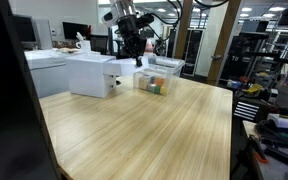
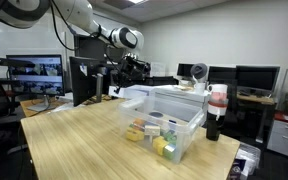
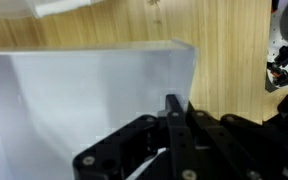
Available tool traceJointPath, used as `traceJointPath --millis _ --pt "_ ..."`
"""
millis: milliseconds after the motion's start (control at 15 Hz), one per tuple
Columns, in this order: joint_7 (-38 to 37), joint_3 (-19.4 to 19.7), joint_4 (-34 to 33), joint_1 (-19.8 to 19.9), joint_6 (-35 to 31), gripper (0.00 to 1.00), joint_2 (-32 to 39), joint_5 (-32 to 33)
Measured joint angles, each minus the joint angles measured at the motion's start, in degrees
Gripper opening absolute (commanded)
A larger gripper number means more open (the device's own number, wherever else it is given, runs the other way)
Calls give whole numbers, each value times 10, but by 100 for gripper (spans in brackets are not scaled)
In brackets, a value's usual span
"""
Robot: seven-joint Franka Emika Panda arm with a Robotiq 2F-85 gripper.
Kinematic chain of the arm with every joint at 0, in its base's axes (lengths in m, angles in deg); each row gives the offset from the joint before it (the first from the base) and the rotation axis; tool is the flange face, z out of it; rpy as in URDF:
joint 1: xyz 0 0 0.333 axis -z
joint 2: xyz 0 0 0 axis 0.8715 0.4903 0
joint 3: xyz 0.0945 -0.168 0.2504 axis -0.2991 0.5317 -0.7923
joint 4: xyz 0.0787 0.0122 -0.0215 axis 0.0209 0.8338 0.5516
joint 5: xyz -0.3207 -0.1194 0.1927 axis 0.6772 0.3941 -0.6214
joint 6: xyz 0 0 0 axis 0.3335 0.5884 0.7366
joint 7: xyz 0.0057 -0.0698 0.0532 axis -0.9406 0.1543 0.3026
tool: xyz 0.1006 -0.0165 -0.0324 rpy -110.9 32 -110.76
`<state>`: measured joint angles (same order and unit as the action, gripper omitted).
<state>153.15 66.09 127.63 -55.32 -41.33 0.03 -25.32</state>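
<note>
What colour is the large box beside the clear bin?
White; the box shows best in an exterior view.

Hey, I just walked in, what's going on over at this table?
A robot arm holds its gripper over a wooden table, beside a clear plastic bin with small coloured items inside. In the wrist view the gripper's fingers look pressed together on the edge of the white box's drawer, and it doesn't appear to touch the bin. A white box stands beside the bin, and a dark bottle stands at its other side.
</note>
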Motion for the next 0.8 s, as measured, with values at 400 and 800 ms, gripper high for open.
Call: traceJointPath --millis 400,800 --pt "-2 0 54 0 0 1 -36 6" --pt "-4 -5 135 -2 0 1 -87 10"
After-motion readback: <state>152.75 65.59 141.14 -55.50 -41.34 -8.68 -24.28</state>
